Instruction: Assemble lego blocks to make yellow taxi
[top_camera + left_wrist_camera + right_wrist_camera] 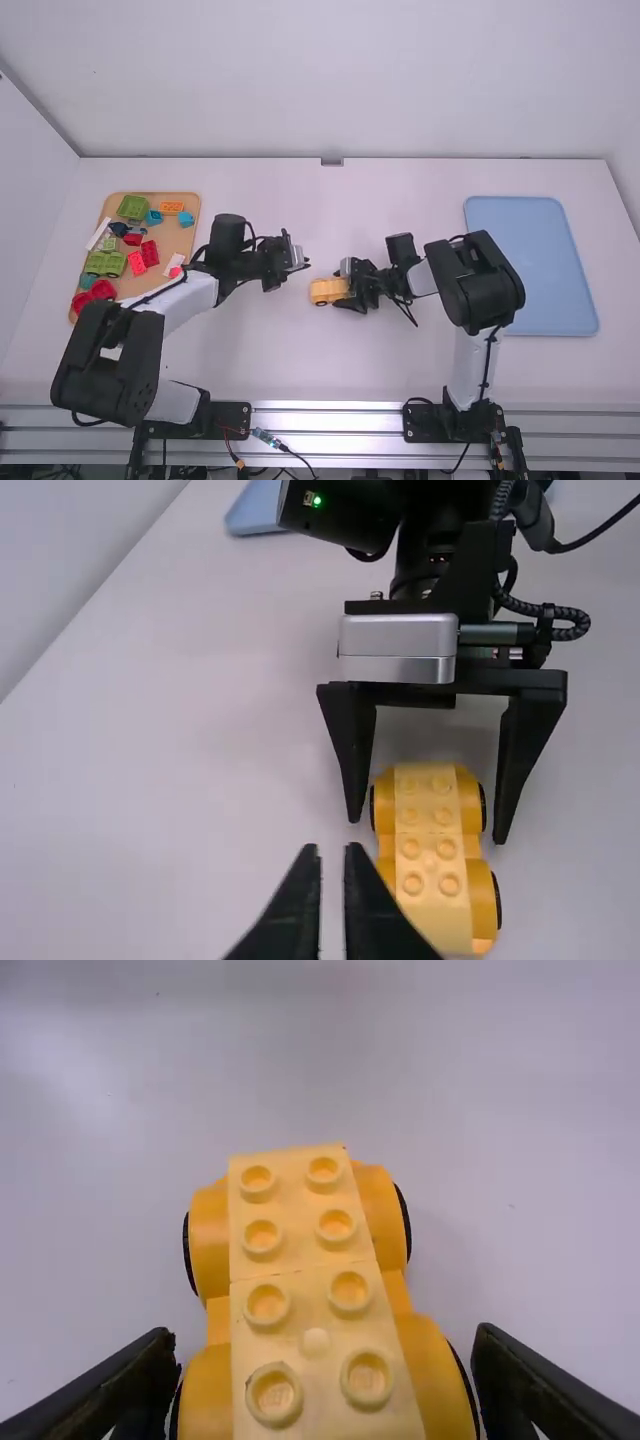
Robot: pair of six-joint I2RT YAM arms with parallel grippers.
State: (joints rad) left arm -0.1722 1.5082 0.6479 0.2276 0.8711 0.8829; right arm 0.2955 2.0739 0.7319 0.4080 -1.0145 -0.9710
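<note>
- White tabletop (262,350) is the biggest thing here, running under both sets of fingers and way out past them on either side.
- Next up, the white-and-black left arm (188,300), with its fingers out front, well apart from the other arm's pair.
- White-and-black right arm (468,365) ends with its fingers down around one end of the little car.
- Flat, light blue plastic tray (530,265) sits well off to the right of the right fingers, nothing touching it.
- Tan tray with rounded corners (183,240) is over on the far left, well apart from the left fingers, and it's loaded with loose bricks.
- Black two-finger right gripper (347,287): fingers spread wide, one on each side of the car, just beside the wheels and not clamped on them.
- Black two-finger left gripper (303,262): fingers a bit apart with a narrow gap between them, nothing held, near the car.
- Yellow plastic toy car with a studded top and black-edged round wheels (308,1260) is on the table between the two grippers. One end is between the right fingers, the other pokes out past their tips. Top's two studs wide, with a seam across it.
- Smallest stuff: chunky green (104,263), red (150,253), blue (153,217) and orange (172,208) plastic bricks, all over on the tan tray, well left of the left fingers.
</note>
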